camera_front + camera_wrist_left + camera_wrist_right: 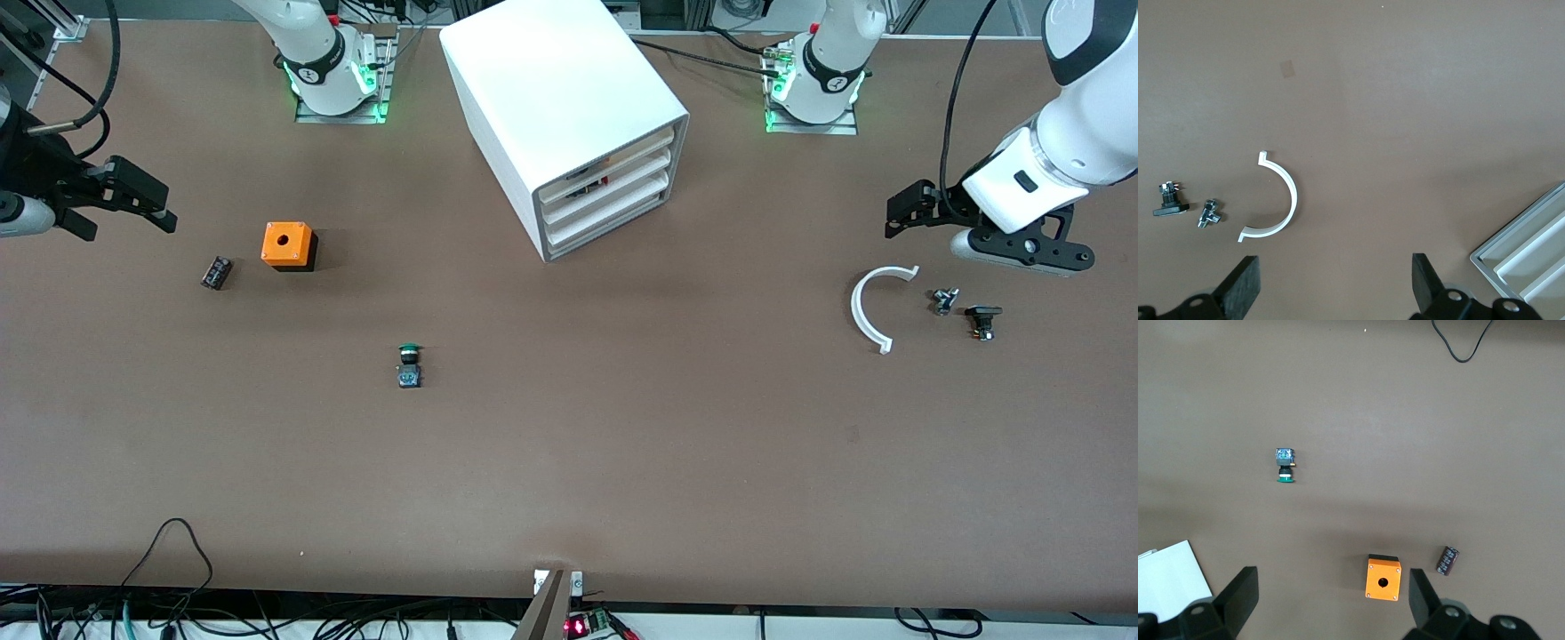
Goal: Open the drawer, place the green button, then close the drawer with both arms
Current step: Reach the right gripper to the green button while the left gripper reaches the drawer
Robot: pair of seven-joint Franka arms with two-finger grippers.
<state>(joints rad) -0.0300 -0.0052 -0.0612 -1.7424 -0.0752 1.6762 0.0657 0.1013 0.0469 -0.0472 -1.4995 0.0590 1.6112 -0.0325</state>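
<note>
Nothing begun yet, judging by the shut drawer, so step in hand: opening it

Big white cabinet (560,80) near the middle of the edge where the bases stand, fronts angled toward the left arm's end and the camera-side edge. Lowest drawer (613,227) flush with the two above. Left arm probably better placed for the pull. Approach low and square to that bottom front, catch only its lip, and draw straight along the runners. Likely risks: hooking the middle tray, or dragging the light cabinet instead; worth bracing with the other arm.

Left gripper (1335,273) in the air over the left arm's end of the table, fingers spread wide, holding nothing. Right gripper (1331,587) over the right arm's end, likewise spread and empty.

Button (409,364) lying on its side on open worktop, well apart from the cabinet and nearer the camera-side edge.

Plain brown table (622,444), matt and flat. White arc (862,311) and two small parts (944,300) (982,320) at the left arm's end; orange box (286,244) and black cylinder (216,272) at the right arm's end. Cables (178,533) along the camera-side edge
</note>
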